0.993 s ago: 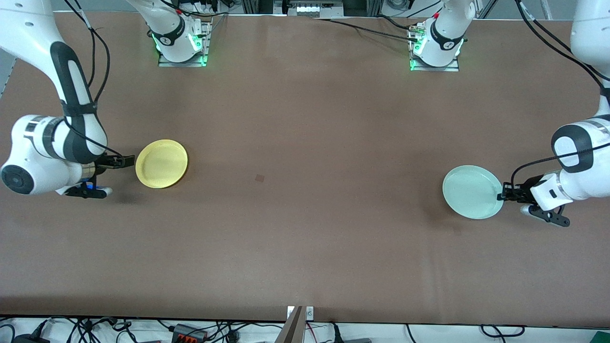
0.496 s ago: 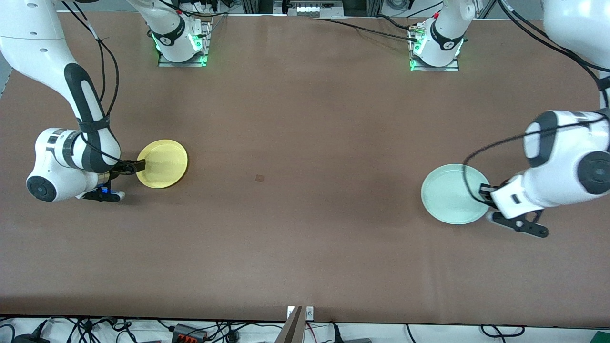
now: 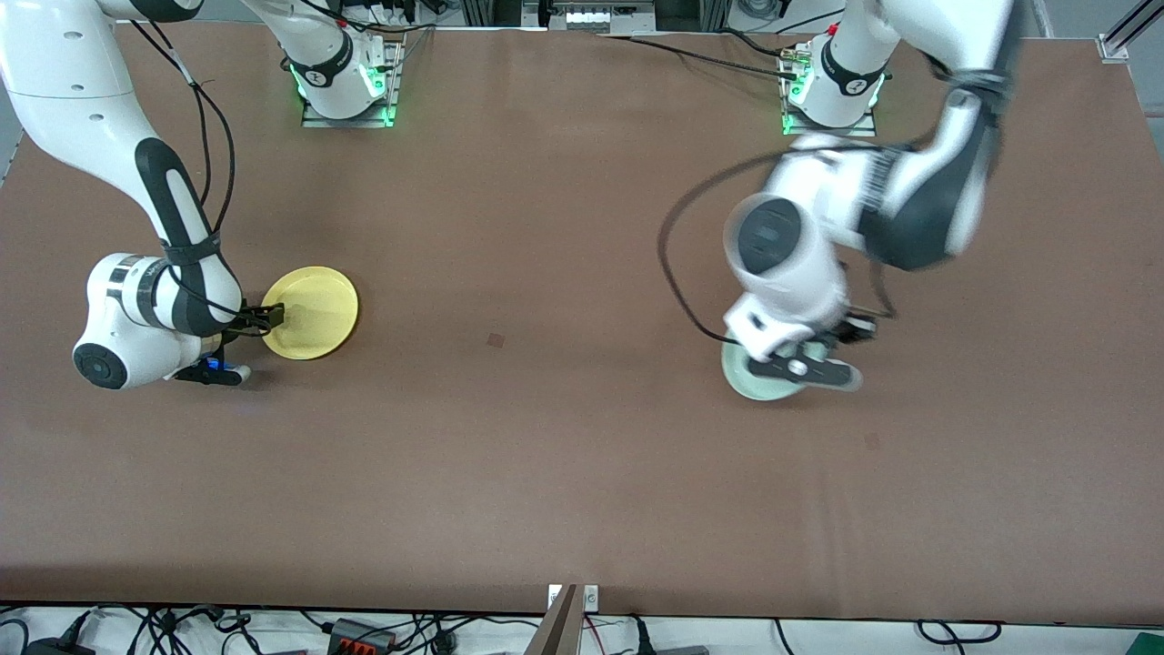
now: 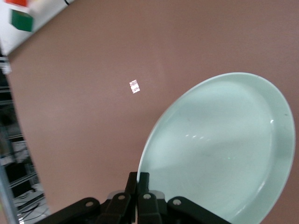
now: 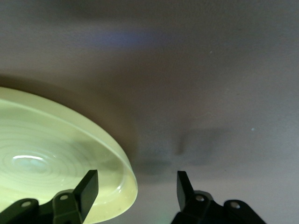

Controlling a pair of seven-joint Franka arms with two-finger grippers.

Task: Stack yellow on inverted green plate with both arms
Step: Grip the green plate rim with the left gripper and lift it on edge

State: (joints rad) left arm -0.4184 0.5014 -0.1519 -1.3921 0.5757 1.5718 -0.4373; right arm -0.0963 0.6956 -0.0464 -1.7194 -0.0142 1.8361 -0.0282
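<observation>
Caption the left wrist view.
Left gripper shut on the rim of the lifted green plate above the table.

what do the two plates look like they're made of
Yellow plate: probably plastic, smooth and glossy, with soft highlights and faint concentric rings. Green plate: likely the same plastic, slightly shiny, showing small glints and a thin moulded rim.

A brown table (image 3: 564, 473) fills the view, with what look like tangled cables (image 3: 382, 632) along its near edge.
</observation>
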